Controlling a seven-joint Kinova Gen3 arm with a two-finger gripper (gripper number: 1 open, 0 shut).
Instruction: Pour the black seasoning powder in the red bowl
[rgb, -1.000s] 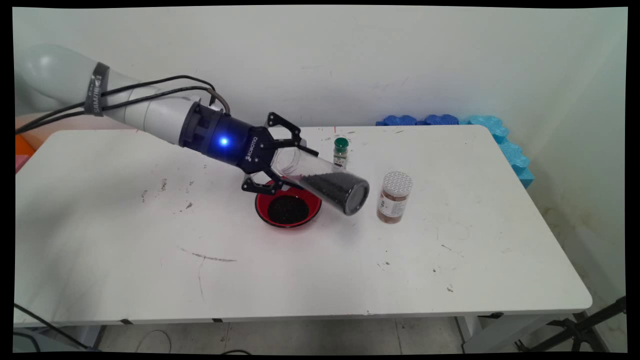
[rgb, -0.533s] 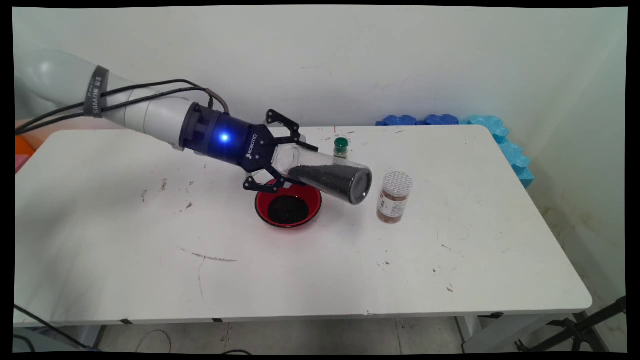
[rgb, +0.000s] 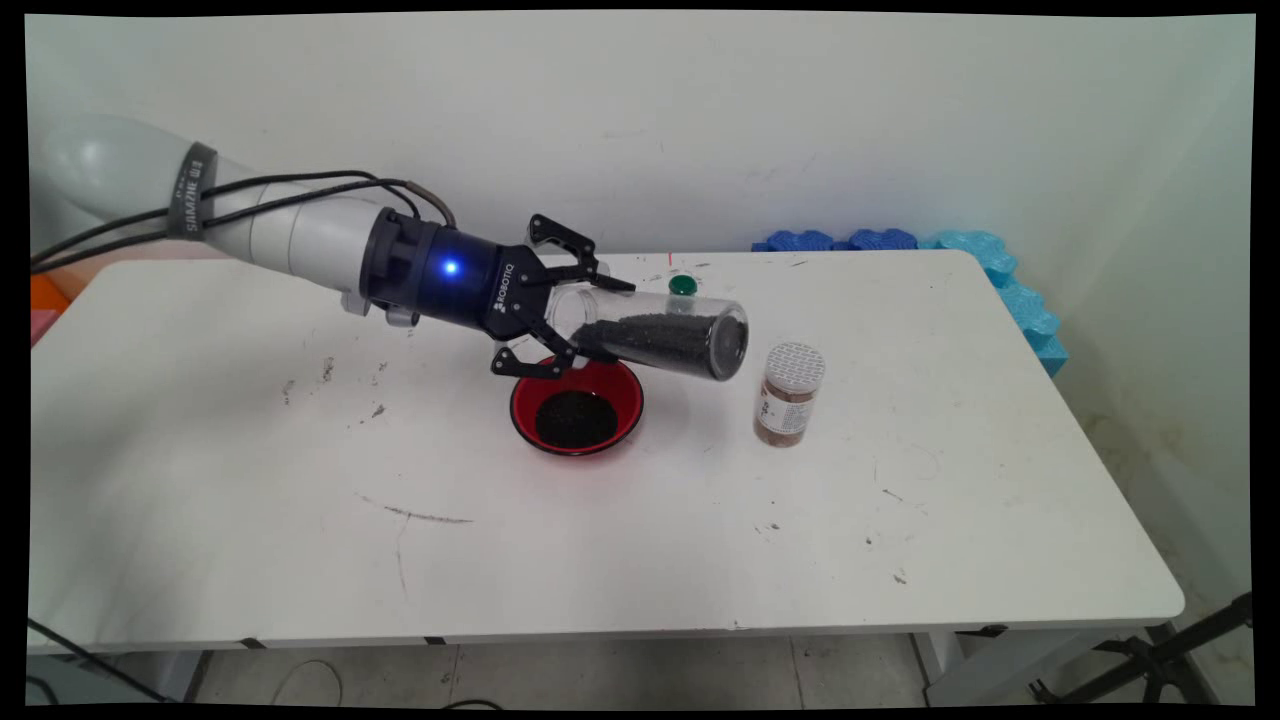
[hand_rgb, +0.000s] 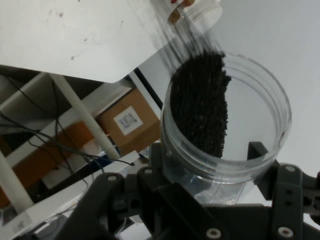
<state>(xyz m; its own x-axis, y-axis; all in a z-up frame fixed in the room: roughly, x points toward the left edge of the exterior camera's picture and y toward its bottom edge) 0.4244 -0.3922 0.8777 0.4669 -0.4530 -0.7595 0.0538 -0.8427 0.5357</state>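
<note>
My gripper (rgb: 598, 320) is shut on a clear plastic jar (rgb: 680, 340) partly filled with black granules. The jar lies almost level in the air, its base pointing right, and its open mouth faces the hand. Just below and a little left of it, a red bowl (rgb: 625, 400) holding black granules rests on the white table (rgb: 250, 480). In the hand view the fingers (hand_rgb: 156, 156) clasp the jar (hand_rgb: 260, 100) near its rim, and the granules (hand_rgb: 200, 100) lie banked along one side. A green-capped small bottle (rgb: 683, 285) stands behind the jar, mostly hidden.
A brown spice jar with a white perforated lid (rgb: 790, 395) stands upright right of the bowl, close to the held jar's base. Blue foam pieces (rgb: 900, 240) lie along the table's far right corner. Black cables hang from the arm.
The held jar's base has swung upward from a downward slant to nearly level, and the gripper has risen slightly. The bowl and spice jar have not moved.
</note>
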